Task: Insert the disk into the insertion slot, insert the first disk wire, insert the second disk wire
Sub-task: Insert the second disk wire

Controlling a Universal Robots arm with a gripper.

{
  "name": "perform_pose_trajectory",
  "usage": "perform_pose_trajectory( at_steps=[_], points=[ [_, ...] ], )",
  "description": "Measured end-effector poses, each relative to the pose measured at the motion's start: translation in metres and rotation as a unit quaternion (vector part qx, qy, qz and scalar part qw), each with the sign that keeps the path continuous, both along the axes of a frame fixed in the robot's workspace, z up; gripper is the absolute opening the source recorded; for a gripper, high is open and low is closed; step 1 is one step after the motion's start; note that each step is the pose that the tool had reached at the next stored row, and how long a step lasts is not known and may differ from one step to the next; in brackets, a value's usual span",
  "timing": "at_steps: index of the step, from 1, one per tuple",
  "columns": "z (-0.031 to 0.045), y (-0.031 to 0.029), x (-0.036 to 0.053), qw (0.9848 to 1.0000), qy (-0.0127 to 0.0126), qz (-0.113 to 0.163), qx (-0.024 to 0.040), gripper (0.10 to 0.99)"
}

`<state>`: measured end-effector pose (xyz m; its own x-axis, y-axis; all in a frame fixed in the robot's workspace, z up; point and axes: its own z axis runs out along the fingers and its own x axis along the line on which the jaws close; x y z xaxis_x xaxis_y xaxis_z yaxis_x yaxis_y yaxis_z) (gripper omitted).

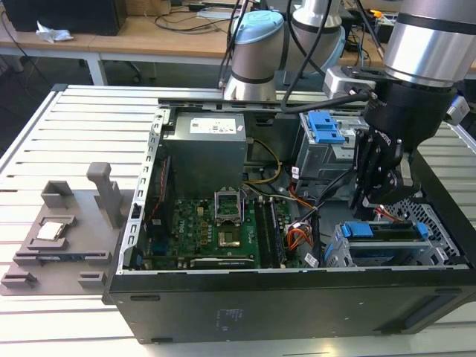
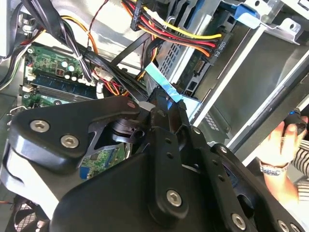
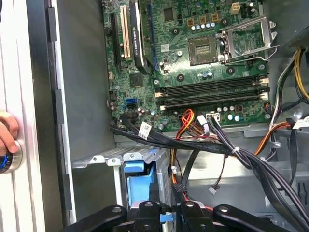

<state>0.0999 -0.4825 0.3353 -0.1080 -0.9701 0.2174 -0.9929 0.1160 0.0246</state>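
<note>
Step in hand: most likely the first disk wire, since the disk [image 1: 358,230] appears to sit inside the insertion slot [image 1: 336,251] already, with its blue carrier showing at the slot's mouth
Hand: the hand [image 1: 366,207] hangs just above the insertion slot, closed on a small black connector [image 2: 163,86] that carries a pale blue strip
Cable: a black cable [image 1: 336,186] runs from the hand away from the slot, toward the motherboard [image 1: 216,230]
Wrist check: in the first wrist view the carrier's blue lies inside the slot's silver frame, just beyond the fingertips
Socket: I cannot see the disk's own port, so its exact place within the slot cannot be told
Alignment: the connector should probably meet the disk square, with its long edge parallel to the slot's mouth; the blue strip juts out at a slant in the second wrist view, so tilt is worth watching
Approach: a slow, straight push along the slot's axis looks safest, because a skewed entry could jam on the perforated metal
Hazard: red, yellow and black power wires [image 2: 178,34] crowd the space beside the slot and could snag the fingers or get pinched under the connector
Slack: the cable looks fairly taut across the case, so it may pull the connector off line near the slot
Grip: the hold seems to be near the connector's tip, so it may pivot under load
</note>
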Motion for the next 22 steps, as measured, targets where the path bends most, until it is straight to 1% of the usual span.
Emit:
perform_pose_trajectory(
  at_steps=[3,4,5,10,13,14,16,18,19,20,21,22],
  points=[
    [-0.0001,0.0,0.0,1.0,0.0,0.0,-0.0003,0.243],
    [-0.0001,0.0,0.0,1.0,0.0,0.0,-0.0004,0.227],
    [-0.0001,0.0,0.0,1.0,0.0,0.0,-0.0007,0.106],
    [-0.0001,0.0,0.0,1.0,0.0,0.0,-0.0014,0.106],
    [0.0001,0.0001,0.0,1.0,0.0,0.0,-0.002,0.302],
    [0.0016,0.0001,0.0,1.0,0.0,0.0,-0.0021,0.302],
    [0.0016,0.0,0.0,1.0,0.0,0.0,-0.0025,0.302],
    [-0.0017,0.0,-0.0001,1.0,0.0005,0.0,-0.0033,0.302],
    [-0.0047,0.0001,0.0002,1.0,0.0008,0.0,-0.0044,0.302],
    [-0.0052,0.0001,0.0011,1.0,0.0011,0.0,-0.0098,0.302],
    [-0.0052,0.0001,0.0016,0.9999,0.0012,0.001,-0.0135,0.302],
    [-0.0052,0.0001,0.0022,0.9999,0.0012,0.001,-0.0159,0.302]
  ],
)
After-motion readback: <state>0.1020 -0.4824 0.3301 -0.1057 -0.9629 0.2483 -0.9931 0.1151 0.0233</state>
